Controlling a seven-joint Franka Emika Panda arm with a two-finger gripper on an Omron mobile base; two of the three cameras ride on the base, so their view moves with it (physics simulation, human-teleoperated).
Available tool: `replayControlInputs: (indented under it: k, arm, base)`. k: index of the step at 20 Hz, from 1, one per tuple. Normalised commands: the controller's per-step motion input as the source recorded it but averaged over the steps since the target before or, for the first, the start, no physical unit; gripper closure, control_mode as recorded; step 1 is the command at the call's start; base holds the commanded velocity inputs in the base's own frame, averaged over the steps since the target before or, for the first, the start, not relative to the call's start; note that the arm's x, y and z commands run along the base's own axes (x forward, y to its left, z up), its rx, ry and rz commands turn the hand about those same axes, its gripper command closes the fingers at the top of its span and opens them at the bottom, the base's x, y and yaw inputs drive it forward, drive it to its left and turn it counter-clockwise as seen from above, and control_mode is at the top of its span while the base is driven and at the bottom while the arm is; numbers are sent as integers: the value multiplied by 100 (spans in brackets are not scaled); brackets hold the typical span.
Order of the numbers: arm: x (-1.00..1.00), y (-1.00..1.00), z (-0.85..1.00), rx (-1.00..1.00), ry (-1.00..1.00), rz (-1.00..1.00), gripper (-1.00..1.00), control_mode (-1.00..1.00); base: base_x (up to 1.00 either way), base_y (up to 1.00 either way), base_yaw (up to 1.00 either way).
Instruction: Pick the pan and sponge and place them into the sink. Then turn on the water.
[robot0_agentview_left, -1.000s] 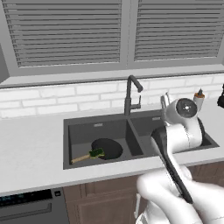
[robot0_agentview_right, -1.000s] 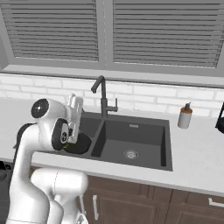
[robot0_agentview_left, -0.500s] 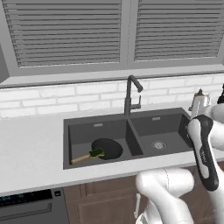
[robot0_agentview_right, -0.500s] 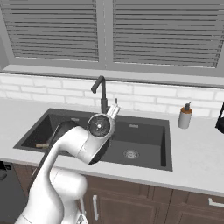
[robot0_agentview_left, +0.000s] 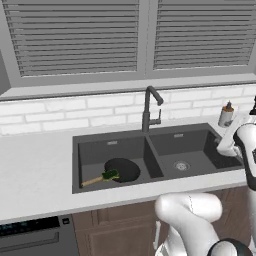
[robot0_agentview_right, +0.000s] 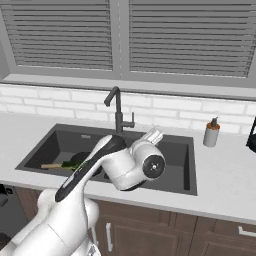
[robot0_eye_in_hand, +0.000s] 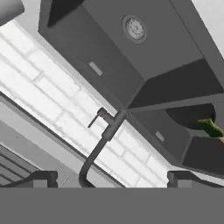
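Note:
The black pan (robot0_agentview_left: 124, 169) lies in the left basin of the dark grey sink (robot0_agentview_left: 196, 149), its wooden handle (robot0_agentview_left: 91, 181) pointing left. The green sponge (robot0_agentview_left: 110, 175) rests where handle meets pan. In the right base view my arm covers part of the pan (robot0_agentview_right: 80, 158) and the sponge (robot0_agentview_right: 74, 165). My gripper (robot0_agentview_right: 152, 134) hangs open and empty above the right basin, right of the tall faucet (robot0_agentview_left: 148, 107). In the hand view its fingertips (robot0_eye_in_hand: 43, 178) stand wide apart, with the faucet (robot0_eye_in_hand: 103, 136), pan (robot0_eye_in_hand: 192, 115) and sponge (robot0_eye_in_hand: 210, 127) beyond. No water shows at the spout.
A white soap bottle (robot0_agentview_left: 226, 115) with a brown top stands on the counter right of the sink, also in the right base view (robot0_agentview_right: 211, 133). White brick wall and a window sill run close behind the faucet. A dishwasher panel (robot0_agentview_left: 30, 227) sits below the counter at left.
My arm has swung from the left basin over to the right, and the hand now hangs above the right basin. Pan and sponge have stayed put in the left basin.

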Motion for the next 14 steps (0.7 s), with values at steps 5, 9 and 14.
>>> replayControlInputs:
  k: [5,9,14]
  arm:
    - [55,-3,0,30,0,0,-100,-100]
    - [55,0,-1,22,0,0,-100,-100]
    - [52,0,-8,16,0,0,-100,-100]
  base:
    - [0,0,0]
    - [0,0,0]
    - [0,0,0]
